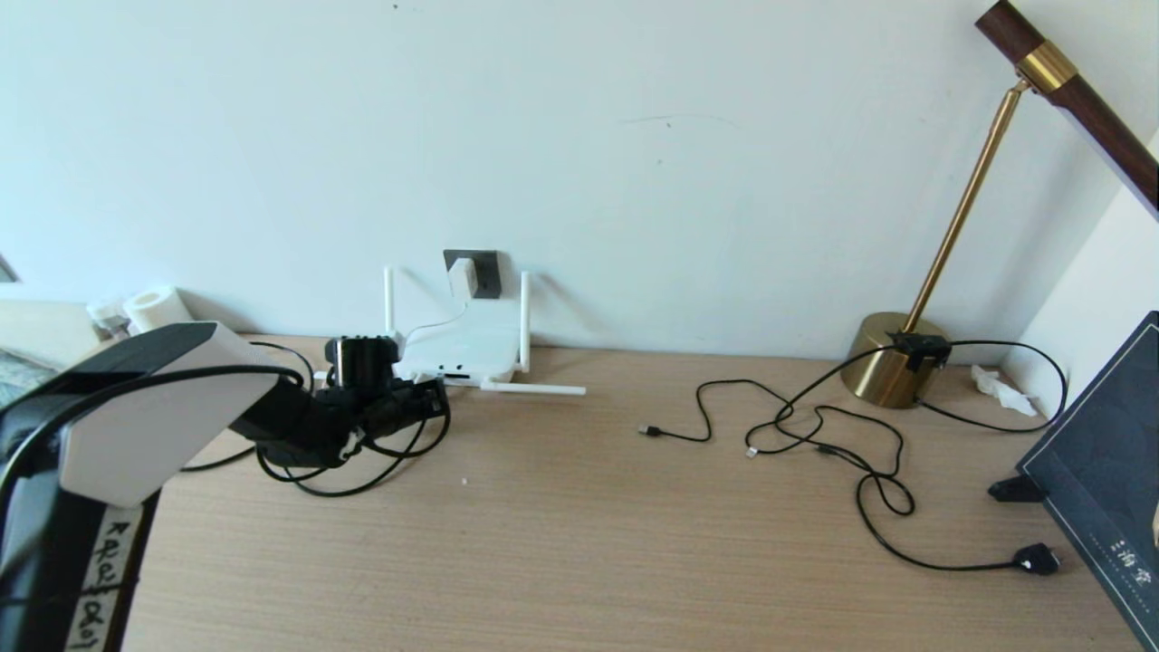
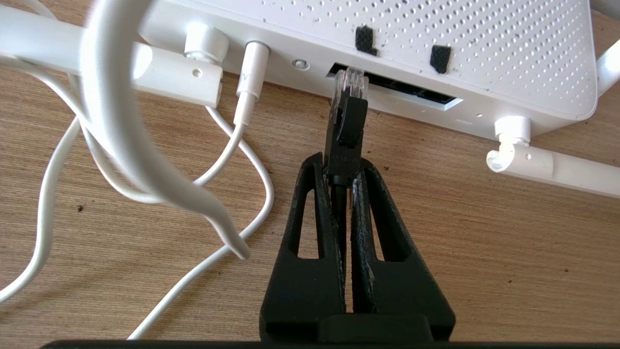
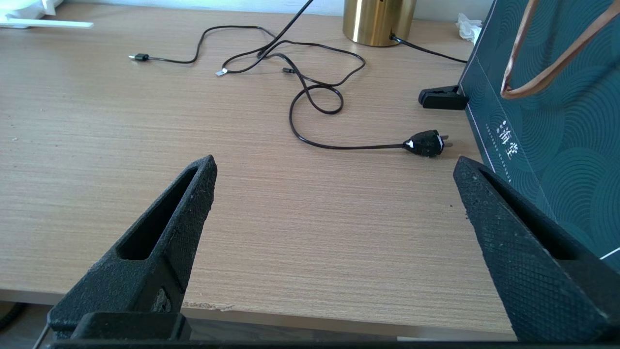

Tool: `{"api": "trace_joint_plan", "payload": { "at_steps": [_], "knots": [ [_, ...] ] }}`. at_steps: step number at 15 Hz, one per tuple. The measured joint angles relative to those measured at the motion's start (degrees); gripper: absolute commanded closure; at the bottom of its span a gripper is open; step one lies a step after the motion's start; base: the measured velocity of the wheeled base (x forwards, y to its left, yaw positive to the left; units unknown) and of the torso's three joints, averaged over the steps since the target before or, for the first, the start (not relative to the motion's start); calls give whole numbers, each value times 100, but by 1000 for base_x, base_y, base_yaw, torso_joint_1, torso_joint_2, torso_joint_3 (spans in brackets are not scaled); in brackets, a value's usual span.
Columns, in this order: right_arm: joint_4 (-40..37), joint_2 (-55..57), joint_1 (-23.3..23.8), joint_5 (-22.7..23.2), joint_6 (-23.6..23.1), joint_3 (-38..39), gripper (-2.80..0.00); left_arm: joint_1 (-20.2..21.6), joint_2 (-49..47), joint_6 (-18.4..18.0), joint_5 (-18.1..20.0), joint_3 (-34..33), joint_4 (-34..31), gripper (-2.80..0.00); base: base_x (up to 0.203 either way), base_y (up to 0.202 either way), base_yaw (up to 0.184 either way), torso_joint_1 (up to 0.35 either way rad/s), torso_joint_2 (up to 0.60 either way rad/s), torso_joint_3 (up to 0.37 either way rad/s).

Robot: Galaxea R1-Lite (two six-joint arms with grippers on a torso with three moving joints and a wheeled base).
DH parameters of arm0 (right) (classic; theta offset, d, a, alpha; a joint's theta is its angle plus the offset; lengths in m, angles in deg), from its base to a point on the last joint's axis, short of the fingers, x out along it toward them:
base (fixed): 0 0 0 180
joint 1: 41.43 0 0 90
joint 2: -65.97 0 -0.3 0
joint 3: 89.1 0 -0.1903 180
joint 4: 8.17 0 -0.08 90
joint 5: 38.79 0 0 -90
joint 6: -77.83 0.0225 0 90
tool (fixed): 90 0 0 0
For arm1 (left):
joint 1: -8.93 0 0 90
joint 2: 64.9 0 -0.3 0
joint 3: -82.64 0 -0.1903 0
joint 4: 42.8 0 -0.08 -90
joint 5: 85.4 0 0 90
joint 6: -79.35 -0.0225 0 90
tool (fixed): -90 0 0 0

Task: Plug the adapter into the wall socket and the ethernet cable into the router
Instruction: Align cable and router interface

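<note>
1. We see the left gripper (image 2: 344, 167) clamped on the ethernet cable (image 2: 345, 131); clear tip at the router (image 2: 436, 43) slot.
2. Adapter (image 1: 464, 276) sits in the socket (image 1: 484, 272) behind the router.
3. Right gripper (image 3: 334, 184) gapes wide, holding nothing.

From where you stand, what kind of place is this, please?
Probably a home or office desk against a wall. A wooden desk holds a white router below a wall socket, a brass desk lamp stands at the right, and loose black cables lie across the top.
</note>
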Motion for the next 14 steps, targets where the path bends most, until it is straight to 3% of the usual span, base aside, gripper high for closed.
{"api": "trace_joint_plan", "payload": {
  "at_steps": [14],
  "knots": [
    [1,0,0,1,0,9,-280,-24,77,0,-2,-116,-3,0,0,0,0,0,0,0]
  ]
}}
